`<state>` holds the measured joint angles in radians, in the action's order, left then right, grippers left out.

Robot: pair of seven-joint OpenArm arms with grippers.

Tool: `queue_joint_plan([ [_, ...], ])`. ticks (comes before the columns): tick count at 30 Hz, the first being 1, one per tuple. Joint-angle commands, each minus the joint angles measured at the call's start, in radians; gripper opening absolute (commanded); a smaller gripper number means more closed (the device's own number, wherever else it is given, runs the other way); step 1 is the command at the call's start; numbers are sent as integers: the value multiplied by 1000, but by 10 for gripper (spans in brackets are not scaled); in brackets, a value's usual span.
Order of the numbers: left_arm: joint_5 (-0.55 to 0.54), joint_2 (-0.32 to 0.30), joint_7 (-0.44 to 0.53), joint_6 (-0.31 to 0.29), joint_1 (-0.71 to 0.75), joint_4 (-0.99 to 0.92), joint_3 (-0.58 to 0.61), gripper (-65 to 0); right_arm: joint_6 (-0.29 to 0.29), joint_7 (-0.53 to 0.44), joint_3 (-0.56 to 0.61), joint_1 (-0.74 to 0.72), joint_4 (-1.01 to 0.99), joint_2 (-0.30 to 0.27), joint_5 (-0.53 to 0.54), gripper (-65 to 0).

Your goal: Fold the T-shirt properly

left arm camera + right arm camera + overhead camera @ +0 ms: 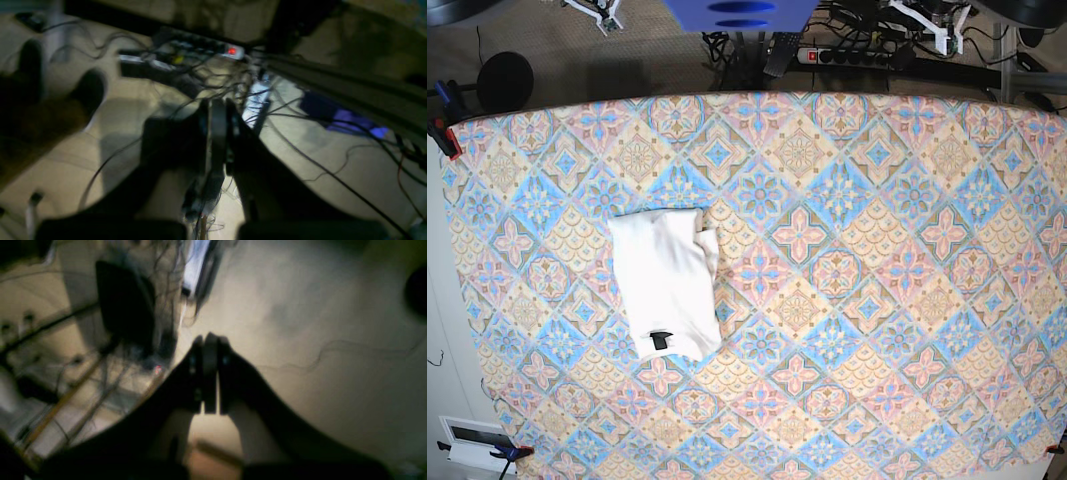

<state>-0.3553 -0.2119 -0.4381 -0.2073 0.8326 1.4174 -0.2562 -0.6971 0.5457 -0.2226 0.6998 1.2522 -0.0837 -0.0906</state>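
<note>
The T-shirt (667, 282) lies folded into a white rectangle on the left-centre of the patterned table, plain side up, with a small dark tag (659, 340) near its front edge. One corner bulges out at its upper right. My left gripper (217, 104) is shut and empty, off the table and facing the floor and cables. My right gripper (210, 338) is shut and empty, also over the floor. Neither gripper is near the T-shirt. The print is hidden.
The tablecloth (877, 300) has a tiled blue, pink and yellow pattern. Behind the table are a power strip (852, 57), tangled cables (213, 76) and a blue base (739, 12). White arm parts show at the top left (599, 12) and top right (927, 22).
</note>
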Motion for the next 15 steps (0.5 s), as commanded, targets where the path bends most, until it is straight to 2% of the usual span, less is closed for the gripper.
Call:
queue_joint_plan([
  [1,11,-8,5,9,-2,-45,14,-650,-1,-28,-2,-25,-44,-8,5,-650],
  [4,17,-8,23,9,-80,-195,67,-650,-1,-89,-2,-108,-248,-8,4,-650],
  [12,17,-8,52,9,-278,-516,214,-650,-1,-353,-57,-286,-713,-8,1,-650],
  [15,17,-5,158,10,-344,-645,298,-650,-1,-448,-65,-335,-848,-8,1,-650],
])
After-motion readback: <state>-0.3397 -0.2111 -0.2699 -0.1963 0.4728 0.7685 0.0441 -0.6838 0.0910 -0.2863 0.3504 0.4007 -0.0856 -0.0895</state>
